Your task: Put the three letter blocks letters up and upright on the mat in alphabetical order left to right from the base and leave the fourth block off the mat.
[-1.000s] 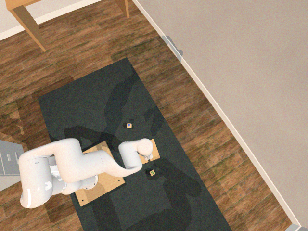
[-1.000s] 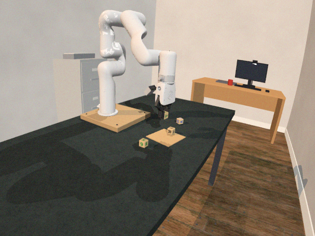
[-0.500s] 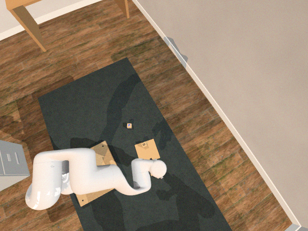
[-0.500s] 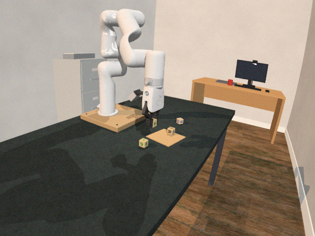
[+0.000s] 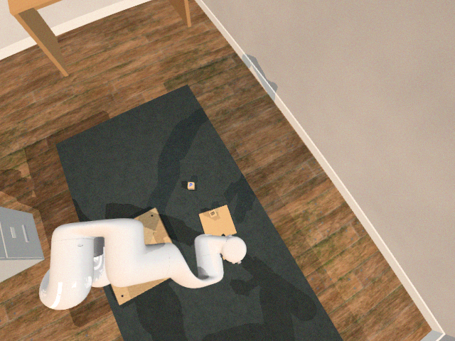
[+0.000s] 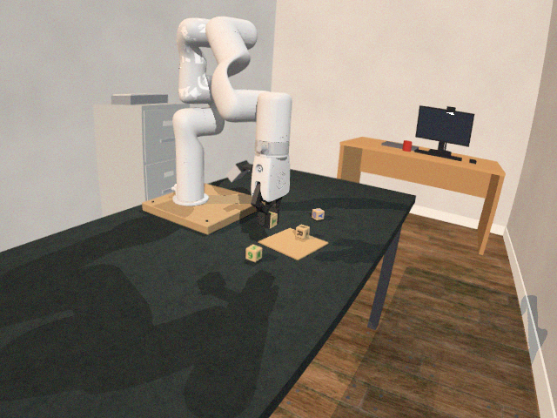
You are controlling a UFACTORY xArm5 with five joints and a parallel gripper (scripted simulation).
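Observation:
The tan mat point(image 6: 293, 243) lies flat on the dark table, and it also shows in the top view point(image 5: 217, 220). One block with a dark mark point(image 6: 302, 232) point(image 5: 212, 213) sits on the mat's far part. A block with a blue letter P point(image 5: 190, 185) lies off the mat, about as far from the base point(image 6: 318, 213) as the mat. A block with green marks point(image 6: 254, 252) lies on the table just off the mat's left corner. My gripper point(image 6: 269, 220) is shut on a fourth block point(image 6: 272, 219) and holds it a little above the table beside the mat's edge nearest the green-marked block. In the top view the wrist point(image 5: 232, 250) hides the fingers and both of these blocks.
The arm's wooden base plate point(image 6: 202, 209) lies close behind the mat. The table's right edge point(image 6: 395, 225) is not far beyond the blue-letter block. A filing cabinet point(image 6: 135, 148) and a desk with a monitor point(image 6: 422, 166) stand away from the table.

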